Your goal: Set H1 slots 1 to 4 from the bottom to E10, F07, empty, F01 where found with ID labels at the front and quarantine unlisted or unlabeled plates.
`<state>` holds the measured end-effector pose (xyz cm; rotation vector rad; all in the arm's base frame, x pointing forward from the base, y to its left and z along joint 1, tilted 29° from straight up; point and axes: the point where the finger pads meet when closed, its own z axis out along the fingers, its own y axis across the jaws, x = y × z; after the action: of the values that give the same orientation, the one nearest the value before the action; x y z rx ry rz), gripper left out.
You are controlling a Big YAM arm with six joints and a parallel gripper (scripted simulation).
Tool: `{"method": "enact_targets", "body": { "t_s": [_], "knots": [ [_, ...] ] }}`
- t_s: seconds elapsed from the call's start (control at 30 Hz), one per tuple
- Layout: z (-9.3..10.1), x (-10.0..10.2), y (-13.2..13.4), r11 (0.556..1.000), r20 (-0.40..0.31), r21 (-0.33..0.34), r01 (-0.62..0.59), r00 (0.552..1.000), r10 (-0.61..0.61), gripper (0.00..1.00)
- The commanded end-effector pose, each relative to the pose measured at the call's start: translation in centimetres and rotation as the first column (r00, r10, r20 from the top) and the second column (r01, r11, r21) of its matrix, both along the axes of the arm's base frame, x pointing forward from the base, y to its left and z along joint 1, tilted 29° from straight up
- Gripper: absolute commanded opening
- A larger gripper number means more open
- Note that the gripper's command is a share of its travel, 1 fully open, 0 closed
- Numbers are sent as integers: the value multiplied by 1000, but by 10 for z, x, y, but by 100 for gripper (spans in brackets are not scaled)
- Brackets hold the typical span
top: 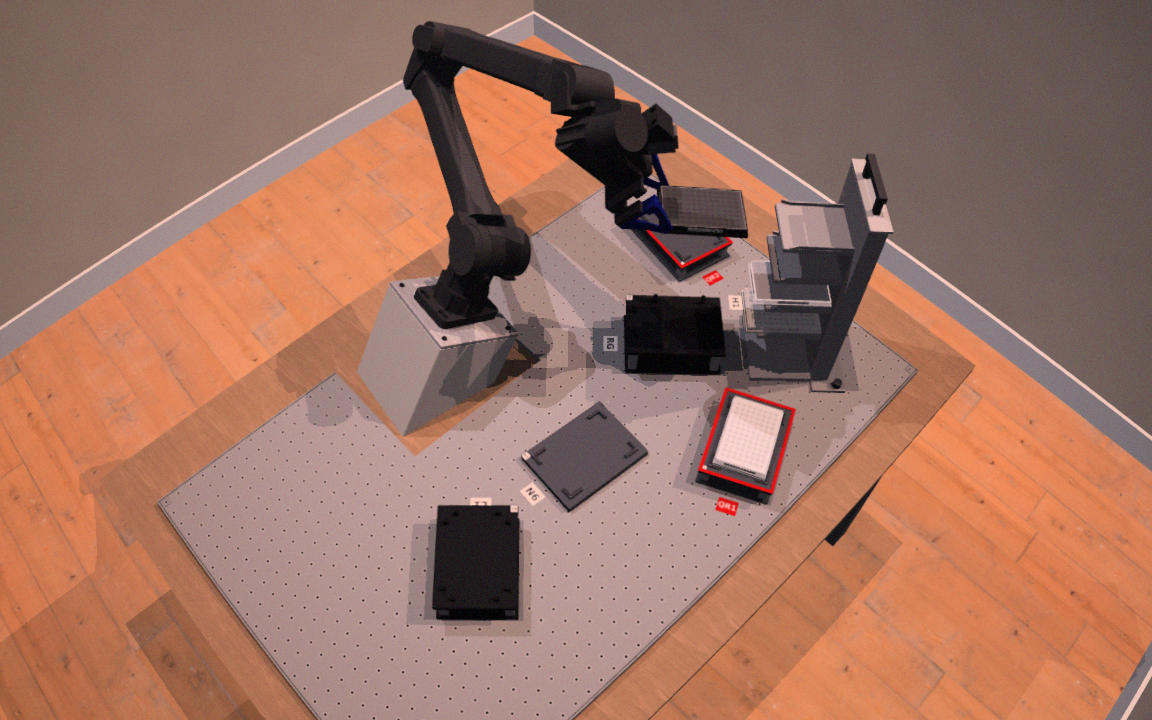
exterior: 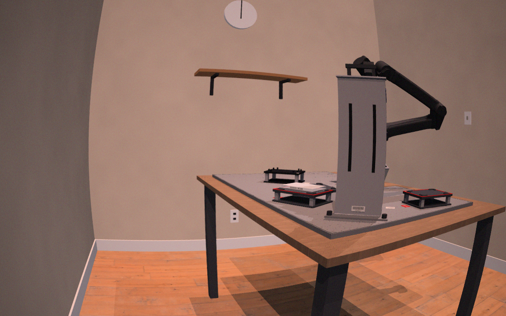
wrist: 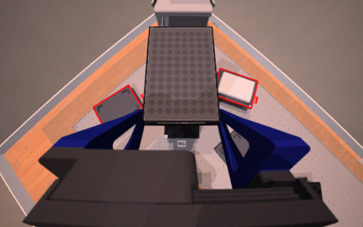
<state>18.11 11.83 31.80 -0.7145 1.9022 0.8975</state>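
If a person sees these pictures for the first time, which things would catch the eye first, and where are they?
First, the dark well plate carried high in the blue pincer, above the red-edged nest beside the grey plate hotel. Next, the white plate in the other red-framed nest, at the deck's near edge below the hotel.
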Motion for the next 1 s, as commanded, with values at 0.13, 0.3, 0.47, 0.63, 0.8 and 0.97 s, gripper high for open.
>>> {"method": "enact_targets", "body": {
  "t_s": [0.13, 0.3, 0.47, 0.63, 0.8, 0.97],
  "knots": [
    [15, 2, -2, 1000, 40, -6, 5, 999, -5, 86],
    [15, 2, -1, 1000, 40, -6, 5, 999, -5, 86],
    [4, 4, 2, 1000, 19, 0, -1, 1000, 1, 86],
    [30, 8, 5, 1000, 65, -6, -1, 998, 1, 86],
    [17, 12, 9, 1000, 30, 1, 0, 1000, 0, 86],
    [15, 16, 12, 1000, 21, 3, 0, 1000, 0, 86]
  ]
}}
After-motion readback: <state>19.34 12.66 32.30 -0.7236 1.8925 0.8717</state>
